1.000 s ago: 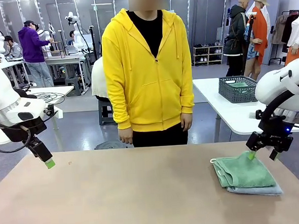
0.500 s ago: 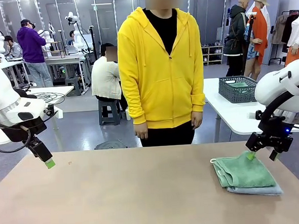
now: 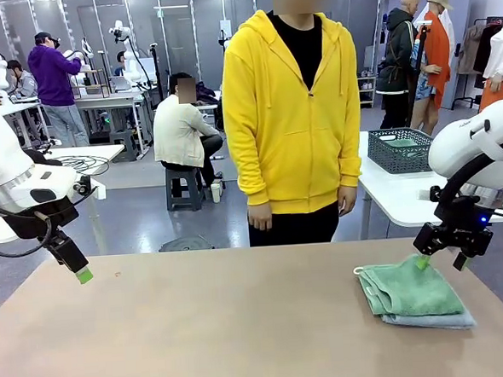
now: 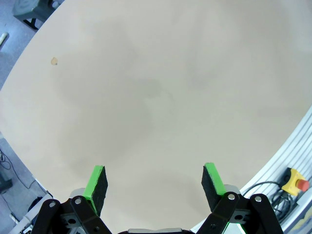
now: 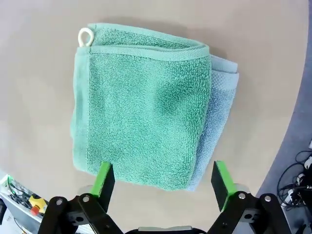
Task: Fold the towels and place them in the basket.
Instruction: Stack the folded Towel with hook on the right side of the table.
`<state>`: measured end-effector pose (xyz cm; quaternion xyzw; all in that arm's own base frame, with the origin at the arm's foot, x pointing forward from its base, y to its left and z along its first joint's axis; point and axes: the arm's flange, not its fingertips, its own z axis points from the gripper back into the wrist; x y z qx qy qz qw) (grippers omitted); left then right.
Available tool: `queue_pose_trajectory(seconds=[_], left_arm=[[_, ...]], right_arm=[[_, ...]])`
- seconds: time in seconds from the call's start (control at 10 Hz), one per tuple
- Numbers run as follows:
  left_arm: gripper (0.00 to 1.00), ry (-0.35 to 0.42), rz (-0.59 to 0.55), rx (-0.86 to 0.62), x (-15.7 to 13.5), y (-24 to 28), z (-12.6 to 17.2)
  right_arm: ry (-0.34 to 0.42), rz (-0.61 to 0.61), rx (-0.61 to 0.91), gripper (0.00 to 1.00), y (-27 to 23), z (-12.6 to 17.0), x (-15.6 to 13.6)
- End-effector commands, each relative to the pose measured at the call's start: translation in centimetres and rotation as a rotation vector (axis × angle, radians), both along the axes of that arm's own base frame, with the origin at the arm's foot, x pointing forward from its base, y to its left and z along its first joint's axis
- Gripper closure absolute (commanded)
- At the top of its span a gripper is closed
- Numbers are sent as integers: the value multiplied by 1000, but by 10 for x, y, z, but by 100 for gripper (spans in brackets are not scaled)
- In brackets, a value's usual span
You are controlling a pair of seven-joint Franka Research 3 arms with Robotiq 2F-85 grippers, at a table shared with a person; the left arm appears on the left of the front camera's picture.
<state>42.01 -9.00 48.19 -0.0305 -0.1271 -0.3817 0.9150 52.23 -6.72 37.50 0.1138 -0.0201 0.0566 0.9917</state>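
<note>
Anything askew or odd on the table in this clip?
Only slightly: the green towel sits offset on the blue towel, leaving a blue strip exposed along one edge. Both are folded flat on the table.

Front view: fixed, low at the near edge of the tabletop (image 3: 226, 327), facing across it toward a person (image 3: 294, 117) at frame centre. Left wrist view: high, looking straight down on bare tabletop (image 4: 156, 97). Right wrist view: close, looking straight down on stacked towels (image 5: 141, 122), shared with the front view's lower right (image 3: 411, 291).
</note>
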Motion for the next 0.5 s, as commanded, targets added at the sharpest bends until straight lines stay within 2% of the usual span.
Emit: queue_pose_trajectory(seconds=[0.0, 0.4], left_arm=[[2, 2, 12, 16, 3, -1, 2], [2, 2, 12, 16, 3, -1, 2]], right_arm=[[4, 6, 3, 0, -1, 2, 0], [4, 6, 3, 0, -1, 2, 0]])
